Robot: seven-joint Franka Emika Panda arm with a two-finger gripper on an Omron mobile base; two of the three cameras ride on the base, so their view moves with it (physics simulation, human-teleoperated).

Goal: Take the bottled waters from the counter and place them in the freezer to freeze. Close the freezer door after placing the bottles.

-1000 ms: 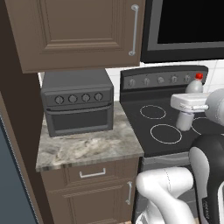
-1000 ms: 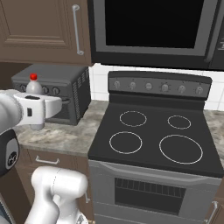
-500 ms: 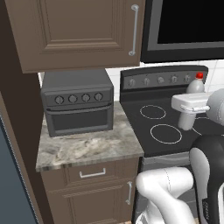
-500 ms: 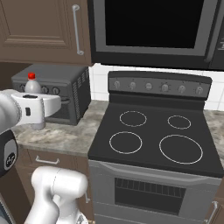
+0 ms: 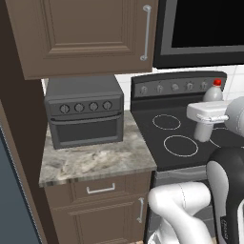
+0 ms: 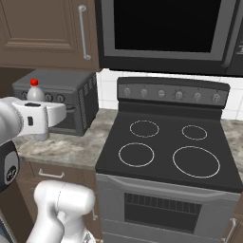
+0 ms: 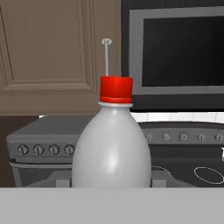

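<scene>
A whitish bottled water (image 5: 212, 95) with a red cap stands upright in my gripper (image 5: 208, 114), which is shut on its body. It hangs in the air in front of the black stove and the granite counter (image 5: 95, 162). From the right base, the same bottle (image 6: 35, 93) and gripper (image 6: 39, 116) appear in front of the toaster oven. In the hand view the bottle (image 7: 111, 148) stands close and centred, my fingertips showing on either side. A slate blue-grey strip of the freezer (image 5: 9, 205) runs down the far left edge.
A dark grey toaster oven (image 5: 85, 112) sits at the back of the counter. Brown upper cupboards (image 5: 86, 33) with a bar handle hang above it. A black microwave (image 6: 166, 28) is mounted over the stove. Drawers (image 5: 100, 190) sit under the counter.
</scene>
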